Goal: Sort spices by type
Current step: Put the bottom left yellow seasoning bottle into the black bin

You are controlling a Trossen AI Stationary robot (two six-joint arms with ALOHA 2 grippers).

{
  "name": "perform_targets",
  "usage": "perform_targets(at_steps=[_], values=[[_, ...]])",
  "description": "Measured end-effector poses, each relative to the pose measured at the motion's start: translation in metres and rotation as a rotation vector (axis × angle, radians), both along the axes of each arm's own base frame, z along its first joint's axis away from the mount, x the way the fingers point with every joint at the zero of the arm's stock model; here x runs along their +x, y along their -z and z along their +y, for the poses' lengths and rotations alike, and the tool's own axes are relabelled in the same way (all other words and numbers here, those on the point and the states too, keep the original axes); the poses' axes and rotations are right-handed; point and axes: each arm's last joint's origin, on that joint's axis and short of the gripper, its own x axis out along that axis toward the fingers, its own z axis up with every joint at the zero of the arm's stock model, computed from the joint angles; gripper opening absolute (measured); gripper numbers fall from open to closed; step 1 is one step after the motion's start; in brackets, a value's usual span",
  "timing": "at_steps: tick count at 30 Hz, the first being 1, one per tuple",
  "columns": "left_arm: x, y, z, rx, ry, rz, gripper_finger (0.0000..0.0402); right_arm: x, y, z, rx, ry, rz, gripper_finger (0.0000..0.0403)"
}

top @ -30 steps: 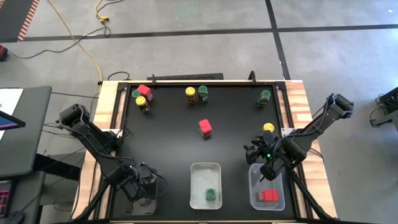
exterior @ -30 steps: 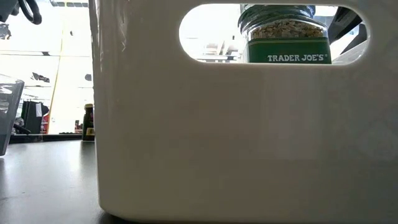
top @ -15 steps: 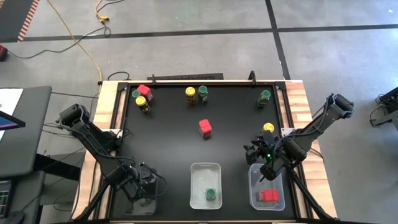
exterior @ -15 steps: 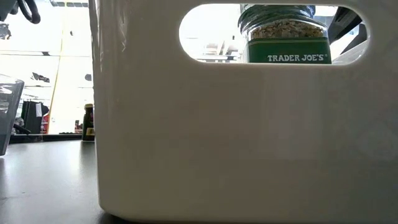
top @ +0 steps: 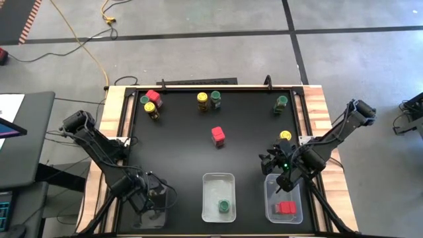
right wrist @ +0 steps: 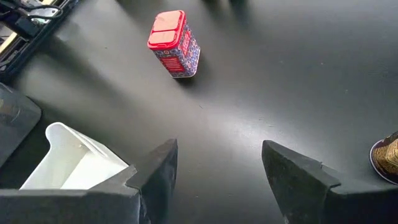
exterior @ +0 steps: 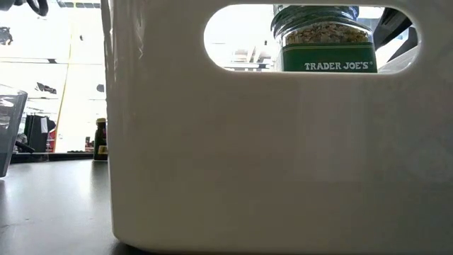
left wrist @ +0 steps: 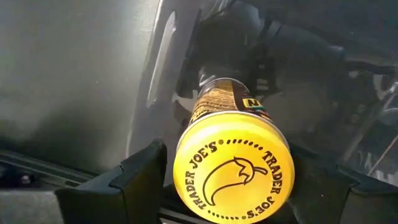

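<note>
1. The left gripper (top: pixel 153 201), lower left in the high view, has jaws spread around a yellow-lidded jar (left wrist: pixel 233 171), seemingly letting it go.
2. The right gripper (top: pixel 283 173), jaws spread and empty, hovers above the right tray (top: pixel 295 213).
3. A red tin (top: pixel 218 136) waits mid-table.

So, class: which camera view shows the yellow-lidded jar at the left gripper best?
The left wrist view: the yellow-lidded jar fills it, lid logo readable, between the left gripper's fingers. The high, low and right wrist views do not show it.
</note>
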Motion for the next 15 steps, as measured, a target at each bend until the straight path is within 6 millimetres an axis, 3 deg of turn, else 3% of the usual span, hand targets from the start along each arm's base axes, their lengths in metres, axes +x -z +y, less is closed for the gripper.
perform_targets(at_steps=[15], values=[[-0.007,-0.018,0.008,-0.063,-0.028,-0.052,0.0279,0.0,0.0,0.0,0.0,0.0,0.0,0.026]])
